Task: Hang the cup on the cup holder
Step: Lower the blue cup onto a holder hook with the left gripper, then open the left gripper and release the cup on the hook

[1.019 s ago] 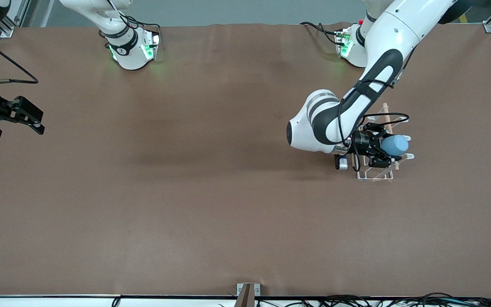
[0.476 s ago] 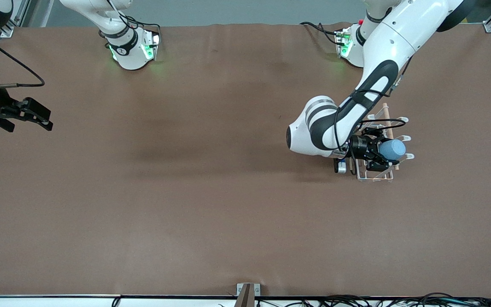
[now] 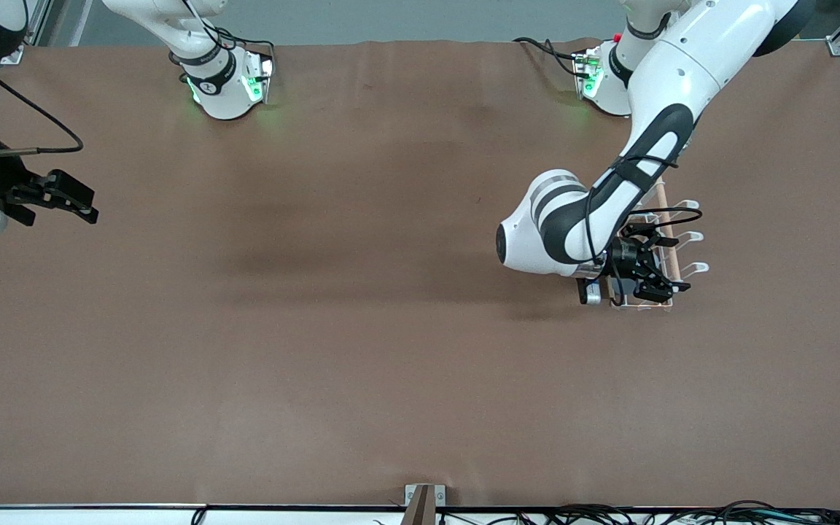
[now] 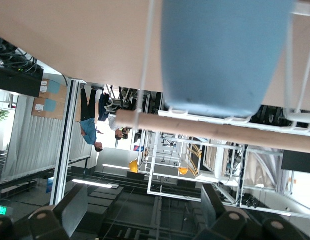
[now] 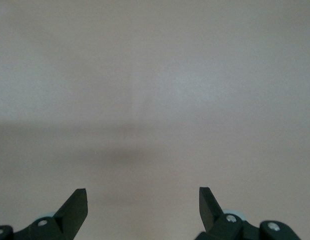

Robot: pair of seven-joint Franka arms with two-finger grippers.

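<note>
The light blue cup (image 4: pixel 220 55) fills the left wrist view, sitting among the white wires of the cup holder (image 4: pixel 144 50) just past its wooden rod (image 4: pixel 205 130). From the front, the cup holder (image 3: pixel 690 236) stands toward the left arm's end of the table, and the cup is hidden under the left arm's hand. My left gripper (image 3: pixel 669 262) (image 4: pixel 143 212) hangs over the rack, open, its fingers apart and off the cup. At the right arm's end, my right gripper (image 3: pixel 95 206) (image 5: pixel 143 200) waits open over bare table.
Brown table cover (image 3: pixel 362 328) spreads wide between the two arms. A small bracket (image 3: pixel 424 499) sits at the table edge nearest the front camera, with cables along that edge.
My left gripper opened and let go of the cup, which no longer shows from the front. The right gripper drifted slightly toward the table's middle.
</note>
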